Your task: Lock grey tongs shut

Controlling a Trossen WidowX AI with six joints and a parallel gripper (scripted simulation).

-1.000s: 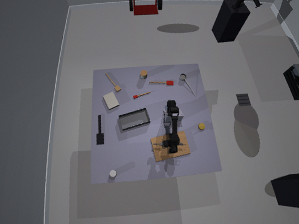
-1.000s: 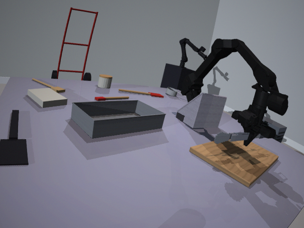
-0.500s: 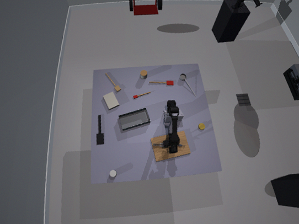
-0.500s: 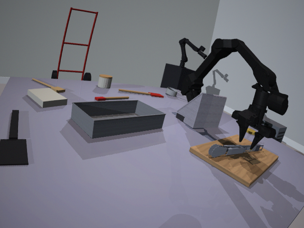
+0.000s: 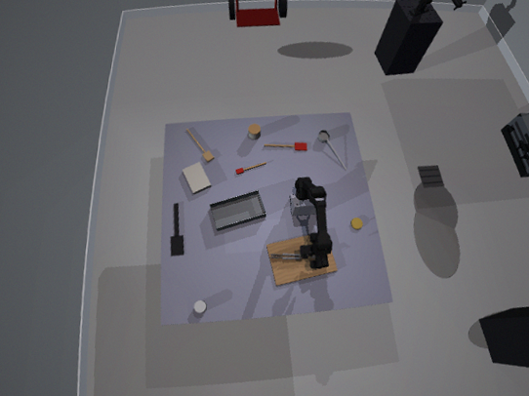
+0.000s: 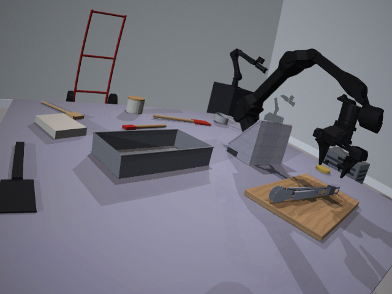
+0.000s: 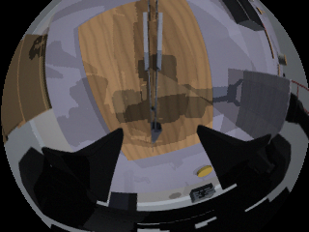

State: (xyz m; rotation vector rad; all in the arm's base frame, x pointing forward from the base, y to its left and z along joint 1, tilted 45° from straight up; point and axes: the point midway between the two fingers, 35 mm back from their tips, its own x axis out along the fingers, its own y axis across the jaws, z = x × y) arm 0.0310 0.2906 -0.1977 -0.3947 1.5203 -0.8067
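Observation:
The grey tongs [image 5: 287,256] [image 6: 304,194] [image 7: 154,87] lie on the wooden board [image 5: 284,276] [image 6: 316,226] [image 7: 101,63]. Their two arms lie close together, nearly parallel, with the scalloped tips toward the board's left side in the exterior view and the hinge end toward the right. My gripper [image 6: 331,171] [image 7: 161,130] is wide open and empty, above the hinge end and clear of it. In the wrist view the hinge end shows between and below the spread fingers. The roasting tin [image 5: 237,212] [image 6: 164,164] stands apart from the board and holds nothing that I can see.
A yellow disc [image 5: 357,223] [image 6: 323,169] [image 7: 205,171] lies beyond the board. The arm's pale pedestal [image 6: 269,144] stands between tin and board. A black spatula [image 5: 176,244] [image 6: 18,194], a cream block [image 5: 196,177] [image 6: 60,125] and red-headed tools lie further off. A white cylinder [image 5: 199,307] stands near one table edge.

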